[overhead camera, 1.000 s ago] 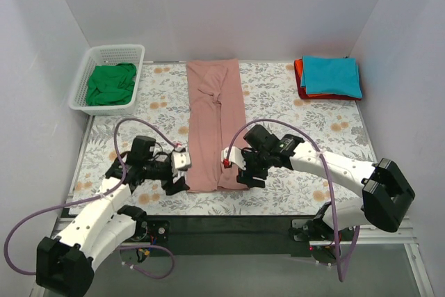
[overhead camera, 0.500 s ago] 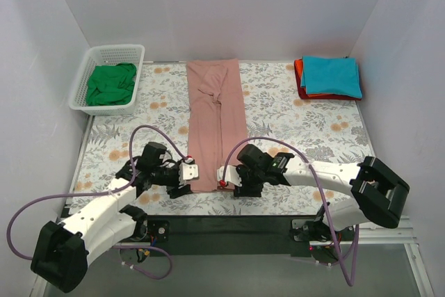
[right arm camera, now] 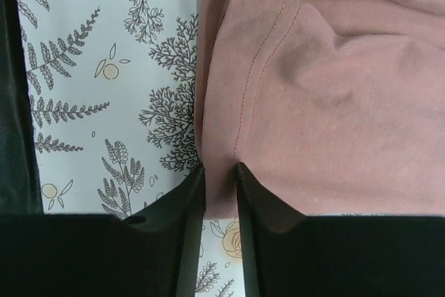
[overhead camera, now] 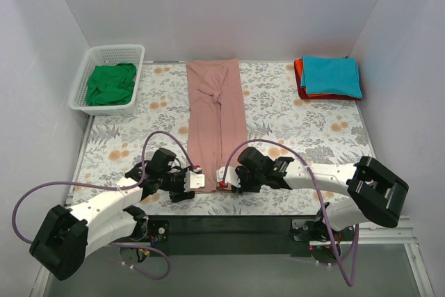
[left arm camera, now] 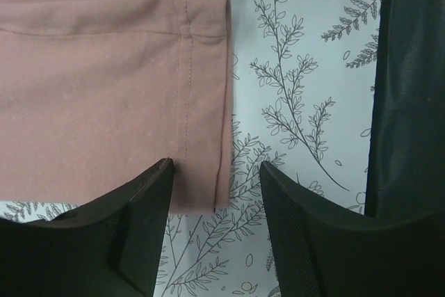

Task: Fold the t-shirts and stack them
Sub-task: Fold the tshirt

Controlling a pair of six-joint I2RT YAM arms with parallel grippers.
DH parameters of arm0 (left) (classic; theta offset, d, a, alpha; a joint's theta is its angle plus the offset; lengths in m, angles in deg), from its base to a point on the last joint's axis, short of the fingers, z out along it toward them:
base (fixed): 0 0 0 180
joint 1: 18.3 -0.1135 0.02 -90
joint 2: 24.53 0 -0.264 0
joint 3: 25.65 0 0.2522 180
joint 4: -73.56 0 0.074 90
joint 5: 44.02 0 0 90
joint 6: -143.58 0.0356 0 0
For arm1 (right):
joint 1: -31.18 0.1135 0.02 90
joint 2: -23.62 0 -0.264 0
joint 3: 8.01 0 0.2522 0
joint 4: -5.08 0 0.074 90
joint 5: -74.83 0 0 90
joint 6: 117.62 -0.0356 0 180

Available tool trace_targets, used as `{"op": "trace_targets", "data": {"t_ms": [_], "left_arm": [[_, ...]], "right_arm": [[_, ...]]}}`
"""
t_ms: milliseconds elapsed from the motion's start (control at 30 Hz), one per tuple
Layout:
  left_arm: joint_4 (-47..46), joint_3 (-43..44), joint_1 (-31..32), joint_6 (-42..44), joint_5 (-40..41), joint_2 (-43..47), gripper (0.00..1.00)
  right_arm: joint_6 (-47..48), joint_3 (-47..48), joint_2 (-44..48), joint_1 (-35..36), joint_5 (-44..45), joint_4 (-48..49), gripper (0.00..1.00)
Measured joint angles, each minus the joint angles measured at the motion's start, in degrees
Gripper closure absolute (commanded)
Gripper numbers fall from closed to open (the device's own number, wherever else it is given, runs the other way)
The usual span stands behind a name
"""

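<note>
A dusty-pink t-shirt (overhead camera: 217, 123), folded into a long narrow strip, lies flat down the middle of the surface (overhead camera: 292, 113). A green t-shirt (overhead camera: 111, 85) sits crumpled in the far-left basket (overhead camera: 115, 50); a folded teal t-shirt (overhead camera: 332, 74) rests atop a red-orange t-shirt (overhead camera: 300, 74), far right.

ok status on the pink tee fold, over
Left gripper open, straddling a near hem corner of the pink t-shirt. Right gripper pinched shut on the other corner. Nothing lying across the shirt; green t-shirt in the basket.
</note>
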Motion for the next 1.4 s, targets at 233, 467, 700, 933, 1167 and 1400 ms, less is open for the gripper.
{"op": "trace_targets", "data": {"t_ms": [233, 467, 700, 933, 1167, 1400], "left_arm": [[-3.8, 0.0, 3.5, 0.4, 3.8, -1.7, 0.93], [-3.0, 0.4, 4.4, 0.7, 5.6, -0.9, 1.0], [8.8, 5.5, 5.3, 0.2, 3.6, 4.6, 1.0], [12.7, 10.8, 5.0, -3.5, 4.2, 6.3, 1.0], [9.4, 13.8, -1.2, -2.4, 4.0, -0.5, 1.0], [0.5, 22.4, -10.4, 0.5, 1.1, -14.5, 1.0]], "right_arm": [[0.2, -0.5, -0.2, 1.4, 2.7, 2.1, 0.99], [-0.7, -0.5, 0.7, 3.0, 5.1, 1.0, 0.99], [-1.6, 1.2, 7.7, 5.7, 3.7, -9.8, 0.99], [-1.3, 5.5, 7.9, 4.8, 3.0, -14.3, 0.99], [3.4, 10.4, 5.3, -2.8, 2.6, -15.1, 0.99], [12.0, 17.9, -1.4, -11.6, 1.9, -14.0, 0.99]]}}
